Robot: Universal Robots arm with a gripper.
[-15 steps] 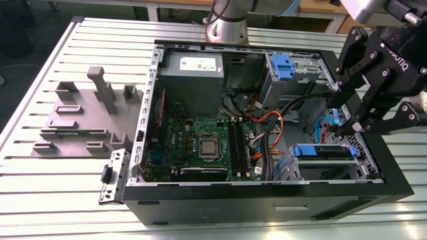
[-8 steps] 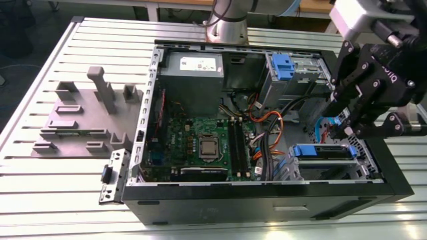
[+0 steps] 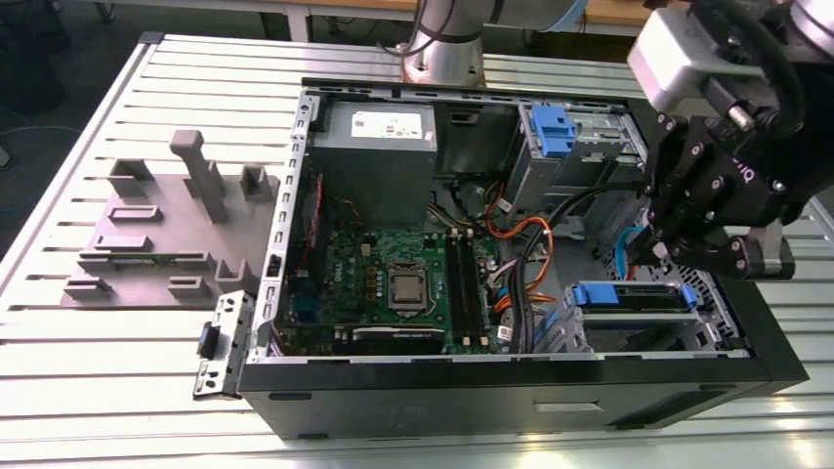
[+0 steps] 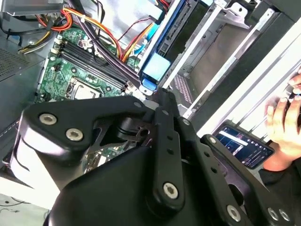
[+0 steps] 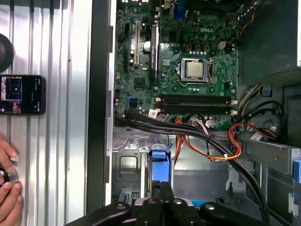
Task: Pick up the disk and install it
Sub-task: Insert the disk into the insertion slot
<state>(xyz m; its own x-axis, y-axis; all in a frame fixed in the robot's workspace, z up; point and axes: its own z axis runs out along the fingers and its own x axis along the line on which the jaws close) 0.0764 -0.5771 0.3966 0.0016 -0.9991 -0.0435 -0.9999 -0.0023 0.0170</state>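
Hovering above the open black metal computer case [image 3: 521, 391] on the ribbed aluminium desk [image 3: 78, 352], the black hand [image 3: 685, 249] has its fingers pressed together. Just below, the flat silver blue-railed disk [image 3: 635, 296] sits in its bay.

motherboard [image 5: 174, 70] green | disk [image 3: 635, 296] rail blue | end effector [image 3: 704, 256] black
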